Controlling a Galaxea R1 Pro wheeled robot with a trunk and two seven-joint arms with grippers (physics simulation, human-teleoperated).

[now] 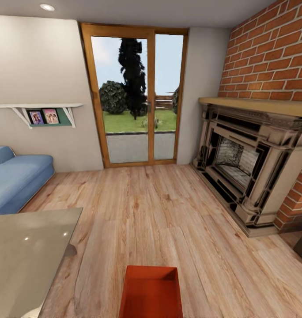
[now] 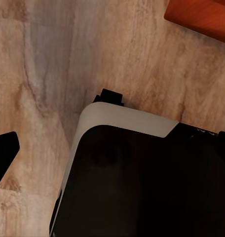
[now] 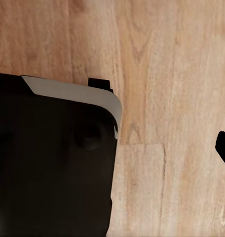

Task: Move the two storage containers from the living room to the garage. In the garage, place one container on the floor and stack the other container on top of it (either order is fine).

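The right wrist camera looks straight down at a light wood-plank floor [image 3: 162,74], its boards showing long grain lines, a darker knot pattern and a short cross seam where one plank ends. A large black body with a rounded corner and a pale grey band along its edge [image 3: 53,163] covers much of the picture; it looks like part of the robot's own base. A small black tab [image 3: 99,83] sticks out just beyond the grey band. At the picture's edge, a dark tip [image 3: 224,147] pokes in over the planks, too little of it visible to identify.
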